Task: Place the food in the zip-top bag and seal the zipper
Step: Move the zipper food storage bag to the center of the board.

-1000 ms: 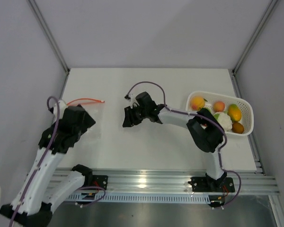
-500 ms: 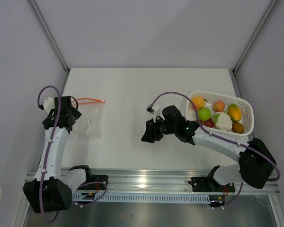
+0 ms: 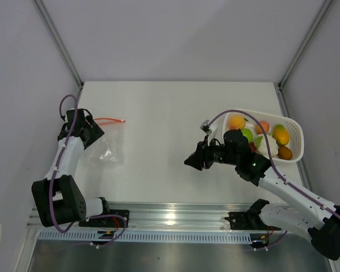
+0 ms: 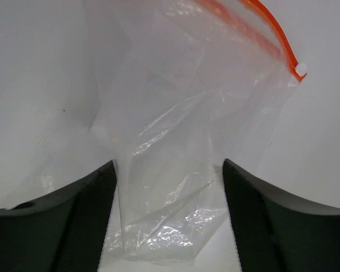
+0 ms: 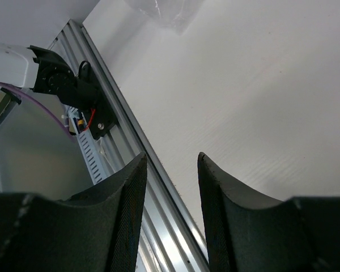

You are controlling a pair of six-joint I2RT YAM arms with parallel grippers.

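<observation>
White tabletop (image 3: 158,107) with a perforated basket (image 3: 295,127) at right holding the food (image 3: 280,135) (none bagged). At left, the zip-top bag (image 3: 107,146) lies below the left end effector's (image 4: 170,181) wide-spread fingers. The right end effector (image 5: 171,170) is narrowly parted, empty.

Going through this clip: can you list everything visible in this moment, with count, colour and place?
zip-top bag: one, clear and crinkly, lying flat at the table's left side, no food in it
zipper: one, red-orange strip along the bag's far edge
basket: one, white and perforated, at the table's right side
toy food: at least six pieces, orange, green, peach, yellow, whitish and brown, all in the basket, partly hidden by the right arm
table: one, white
rail: one, silver metal, along the near edge
left gripper: one, black, open, fingers above the bag
right gripper: one, black, open and holding nothing, above the table left of the basket
</observation>
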